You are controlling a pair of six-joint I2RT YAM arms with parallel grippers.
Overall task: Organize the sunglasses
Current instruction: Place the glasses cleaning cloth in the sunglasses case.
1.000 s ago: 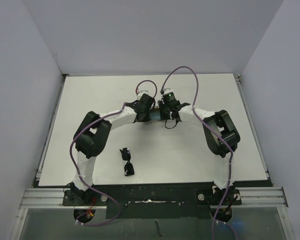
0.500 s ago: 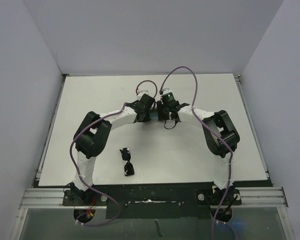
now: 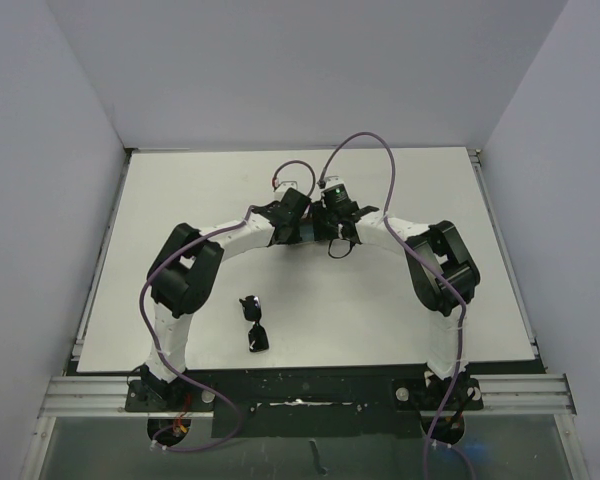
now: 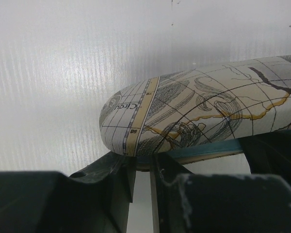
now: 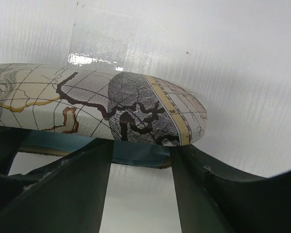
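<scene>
Black fingers on the right gripper (image 5: 140, 148) are spreading. A second ago they were much closer together; now they stand well apart, straddling the space under the end of the patterned case (image 5: 87, 107) without clamping it. That looks like a release.

Over on the other side, the left gripper (image 4: 143, 170) hasn't budged. Its jaws are nearly together with only a sliver of white table (image 3: 430, 190) showing between them, and their tips sit right at the case's lower rim, so I judge it's nipping that rim to steady the shell. A blue band (image 4: 208, 149) runs under the patterned top. Whether that is lining or a cloth, I can't tell, nor whether the lid is ajar.

From above, both wrists are crowded together at the middle of the table, and the right one has shuffled only slightly over the last second.

And the sunglasses (image 3: 253, 322)? They're exactly where they were, lying on the table near the left arm's base, well apart from both grippers and from the case.

So the work so far is all on the case. With the right hand freeing itself, it seems the likelier one to go and fetch the glasses, which are still untouched.
</scene>
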